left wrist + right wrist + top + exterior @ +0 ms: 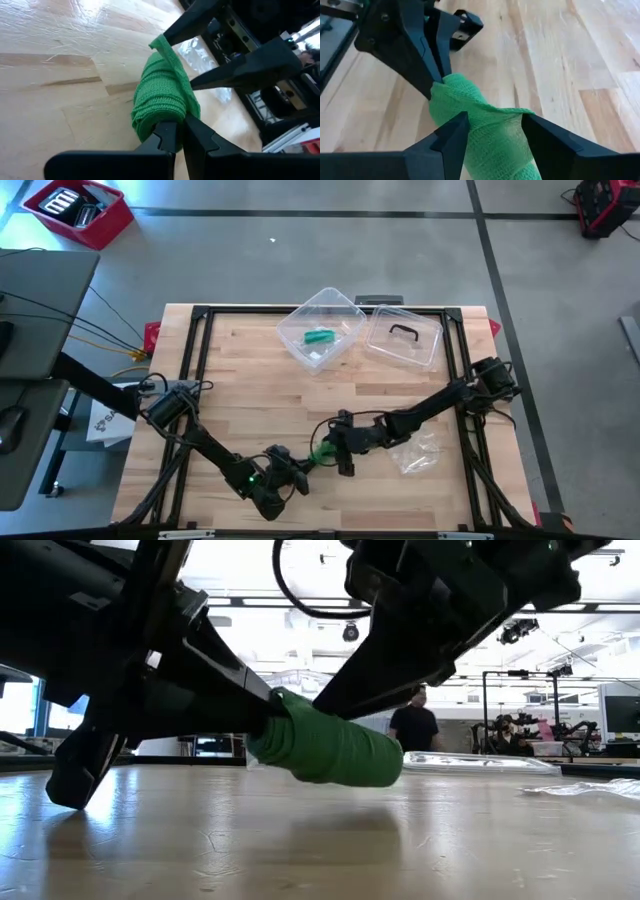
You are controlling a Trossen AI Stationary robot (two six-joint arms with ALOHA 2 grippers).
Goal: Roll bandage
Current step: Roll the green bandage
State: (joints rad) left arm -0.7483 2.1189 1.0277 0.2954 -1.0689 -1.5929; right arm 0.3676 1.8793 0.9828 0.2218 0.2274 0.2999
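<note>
Left hand (297, 471) is clenched on one end of the green bandage roll (325, 748), its two fingers (172, 137) pinched together into the roll's core. Right hand (492, 132) meets the roll from the other end with its fingers spread on either side of the cloth; whether they press on it I cannot tell. A loose corner of bandage lies across the roll between those spread fingers.

In the low view the roll hangs tilted just above the bench (320, 840), with its shadow on the wood below. From above, it sits at the near middle of the bench, between the two hands.

Beside the right arm lies a crumpled clear wrapper (418, 453). At the far edge stand a clear plastic box (322, 328) holding something green and white, and next to it a flat clear lid (404, 338). A person (413, 723) stands in the room beyond.
</note>
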